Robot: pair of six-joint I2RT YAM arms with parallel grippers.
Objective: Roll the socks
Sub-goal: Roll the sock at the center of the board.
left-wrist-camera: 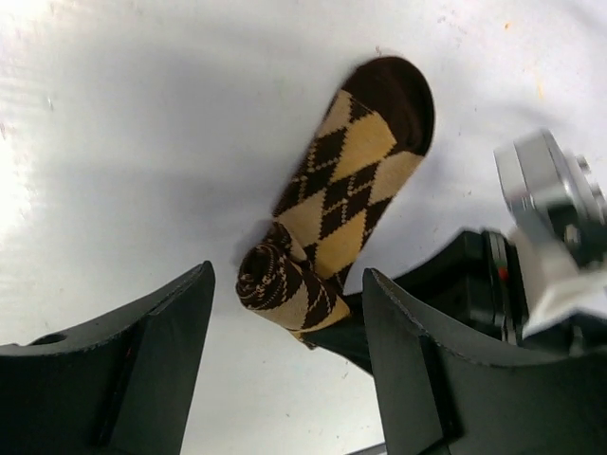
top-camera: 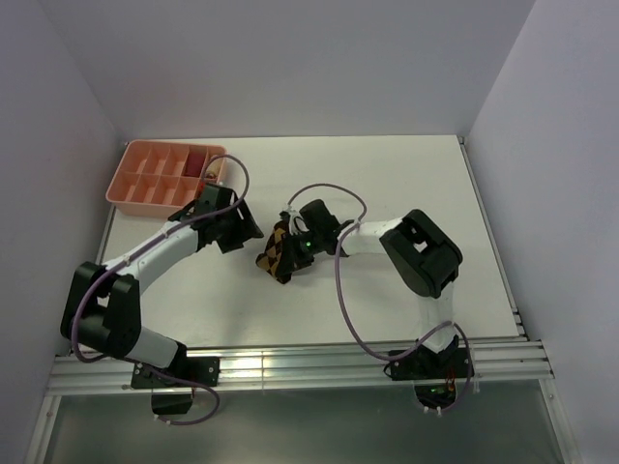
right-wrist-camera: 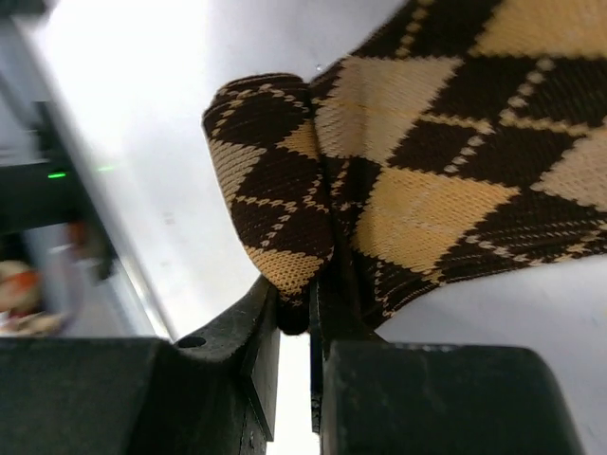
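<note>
Socks in brown and tan argyle lie near the middle of the white tabletop, one end wound into a tight roll and the rest stretched flat toward a dark toe. Right fingers are clamped together on the edge of the roll, with fabric pinched in the narrow slit between them, as the right wrist view shows up close. Left fingers stand wide apart and hold nothing. In the left wrist view the roll sits between and just beyond their tips, with no contact that can be made out. From above, the two arms meet over the socks, one reaching in from each side, with purple cables looping off both. A pink tray with compartments sits at the far left corner of the tabletop, well apart from the socks, with a reddish roll in one far compartment.
</note>
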